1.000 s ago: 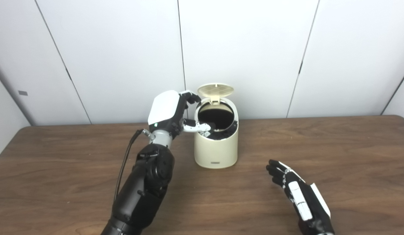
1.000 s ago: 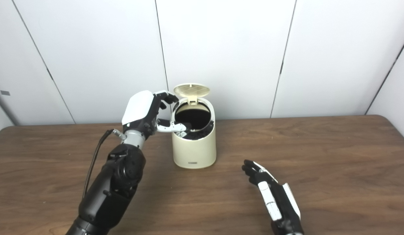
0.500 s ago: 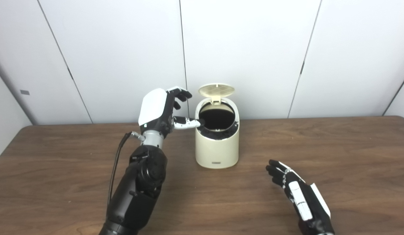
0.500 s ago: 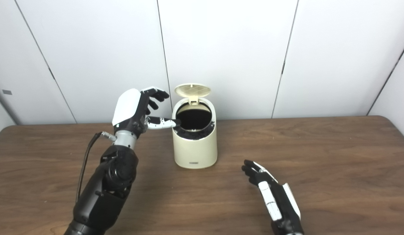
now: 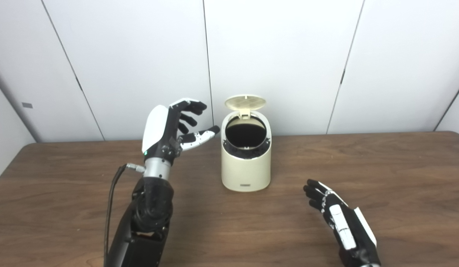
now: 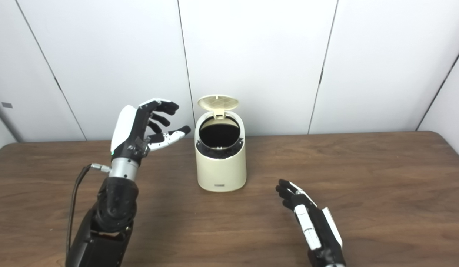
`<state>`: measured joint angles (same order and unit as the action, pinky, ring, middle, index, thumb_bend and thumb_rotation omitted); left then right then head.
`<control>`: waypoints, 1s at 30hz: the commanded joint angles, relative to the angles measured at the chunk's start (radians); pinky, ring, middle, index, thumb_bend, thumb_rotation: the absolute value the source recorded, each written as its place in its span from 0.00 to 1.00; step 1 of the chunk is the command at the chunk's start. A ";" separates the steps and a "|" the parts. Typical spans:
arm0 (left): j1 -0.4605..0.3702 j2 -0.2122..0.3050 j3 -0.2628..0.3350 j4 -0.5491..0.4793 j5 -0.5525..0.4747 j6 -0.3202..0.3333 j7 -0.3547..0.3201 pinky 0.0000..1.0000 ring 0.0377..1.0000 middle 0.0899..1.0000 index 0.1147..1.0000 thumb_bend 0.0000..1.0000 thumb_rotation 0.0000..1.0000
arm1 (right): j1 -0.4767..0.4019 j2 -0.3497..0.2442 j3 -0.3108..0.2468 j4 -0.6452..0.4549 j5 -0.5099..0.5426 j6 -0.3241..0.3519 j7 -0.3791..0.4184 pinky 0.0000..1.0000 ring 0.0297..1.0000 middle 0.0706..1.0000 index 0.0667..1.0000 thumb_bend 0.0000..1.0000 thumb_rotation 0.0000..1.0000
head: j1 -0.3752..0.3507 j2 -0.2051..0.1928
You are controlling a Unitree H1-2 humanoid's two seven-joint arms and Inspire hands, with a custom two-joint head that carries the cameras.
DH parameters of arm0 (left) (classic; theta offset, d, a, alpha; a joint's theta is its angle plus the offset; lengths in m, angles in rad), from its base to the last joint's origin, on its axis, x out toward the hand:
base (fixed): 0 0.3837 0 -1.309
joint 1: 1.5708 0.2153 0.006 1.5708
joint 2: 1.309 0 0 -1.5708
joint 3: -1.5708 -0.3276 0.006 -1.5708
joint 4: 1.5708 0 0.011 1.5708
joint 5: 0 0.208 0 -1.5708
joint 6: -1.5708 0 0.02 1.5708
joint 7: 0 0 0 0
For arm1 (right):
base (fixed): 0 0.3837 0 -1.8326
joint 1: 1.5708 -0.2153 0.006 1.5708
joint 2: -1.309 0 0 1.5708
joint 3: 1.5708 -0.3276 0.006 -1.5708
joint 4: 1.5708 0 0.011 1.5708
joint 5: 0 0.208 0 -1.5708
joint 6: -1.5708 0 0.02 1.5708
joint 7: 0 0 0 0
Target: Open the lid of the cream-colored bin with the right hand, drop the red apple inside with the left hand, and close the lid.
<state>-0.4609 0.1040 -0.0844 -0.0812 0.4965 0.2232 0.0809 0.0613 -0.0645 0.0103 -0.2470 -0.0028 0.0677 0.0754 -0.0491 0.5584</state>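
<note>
While the lid [image 5: 245, 101] stands tipped up and back on its rear hinge, the cream-colored bin [image 5: 246, 167] sits upright near the middle of the brown wooden table [image 5: 399, 178], its round mouth open and its inside dark.

Item, red apple: it cannot be seen on the table or in either hand; the bin's interior is too dark to tell whether it lies within.

Item, left hand [image 5: 170, 128]: raised above the table to the left of the bin, at about the height of the bin's rim. White back faces left, palm faces the bin. Fingers [image 5: 188, 109] are spread and lightly curled, thumb pointing toward the bin's rim without touching it. It holds nothing. A black cable [image 5: 112, 193] hangs from the wrist alongside the forearm.

Item, right hand [image 6: 307, 215]: low over the table, in front of and to the right of the bin, well apart from it. Fingers point forward and a little left, loosely extended and slightly apart, holding nothing.

Item, backdrop: white wall panels [image 5: 281, 55] with dark vertical seams behind the table.
</note>
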 commanded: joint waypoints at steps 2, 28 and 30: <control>0.014 0.004 0.047 -0.079 -0.073 0.000 -0.013 0.42 0.50 0.58 0.63 0.53 0.32 | -0.033 0.008 -0.013 -0.053 0.019 -0.020 -0.012 0.86 0.87 0.82 0.84 0.58 0.95 | 0.005 0.008; 0.495 0.015 0.129 -0.166 -0.482 -0.166 -0.171 0.97 0.99 1.00 1.00 0.55 0.95 | -0.427 -0.131 0.033 -0.039 -0.366 0.068 -0.035 0.89 0.93 0.94 0.89 0.66 0.96 | -0.011 0.020; 0.513 0.017 0.128 -0.150 -0.464 -0.196 -0.162 0.97 0.99 1.00 1.00 0.58 0.95 | -0.488 -0.145 0.049 -0.001 -0.398 0.051 -0.037 0.88 0.92 0.94 0.89 0.61 0.93 | -0.011 0.020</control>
<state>0.0508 0.1091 0.0391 -0.2306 0.0287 0.0813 -0.0899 -0.3644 -0.1924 0.0559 -0.2407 -0.3793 0.1409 0.0403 -0.0598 0.5783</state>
